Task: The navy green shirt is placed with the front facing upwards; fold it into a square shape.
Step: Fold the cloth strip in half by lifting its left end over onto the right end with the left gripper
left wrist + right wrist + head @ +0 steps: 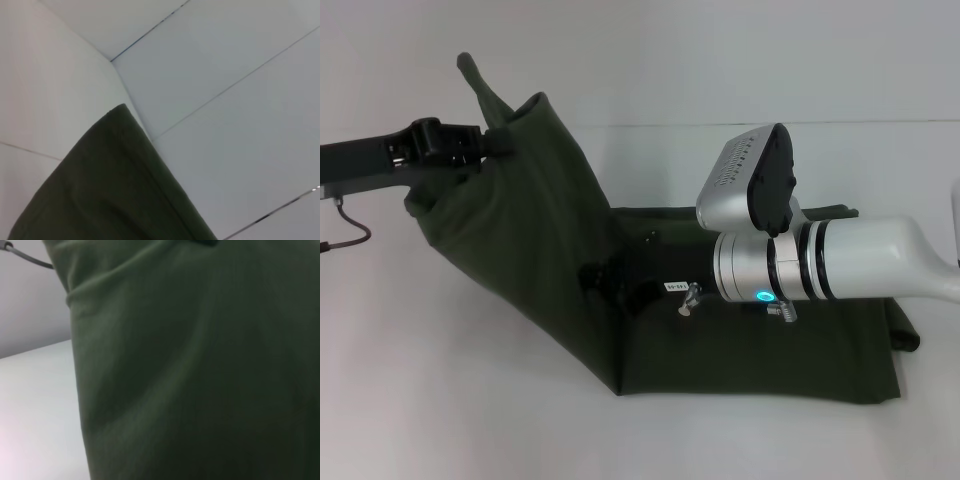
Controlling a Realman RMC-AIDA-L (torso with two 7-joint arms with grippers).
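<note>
The left gripper [492, 142] pinches a raised edge of the navy green shirt [740, 350], which lies across the bench's [440, 400] middle, soft, limp, best held at hems; the right gripper's grip cannot be told

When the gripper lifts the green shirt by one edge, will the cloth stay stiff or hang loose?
Probably loose: the navy green shirt sags in a slope from the left gripper down to the table. It seems light, since one raised edge carries that part. The rest will likely drag and crease rather than slide flat.
</note>
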